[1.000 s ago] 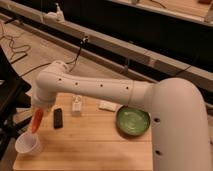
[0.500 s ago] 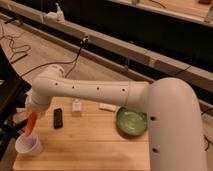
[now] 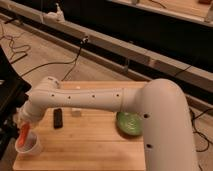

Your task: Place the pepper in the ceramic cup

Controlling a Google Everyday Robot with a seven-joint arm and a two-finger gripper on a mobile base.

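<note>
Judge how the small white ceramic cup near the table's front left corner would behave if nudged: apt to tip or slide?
The small round white ceramic cup probably slides sooner than tips: it looks squat and wide-mouthed. The slim orange-red pepper leaning into it, held in the shut gripper, could lever one side. It sits close to the wooden table edge, so a push leftward risks a fall.

There is only one view. The camera sits high, above and behind the robot's own arm (image 3: 100,97), and it looks forward and down at a slant. The thick white arm fills the right part and is very near to the lens. Further away lies the wooden table (image 3: 95,145), seen almost whole from above. The gripper (image 3: 24,121) is at the far left end of the arm, over the table's left edge, beside the ceramic cup (image 3: 29,145). Behind the table the view reaches the floor (image 3: 45,55) and a long rail (image 3: 130,50).
</note>
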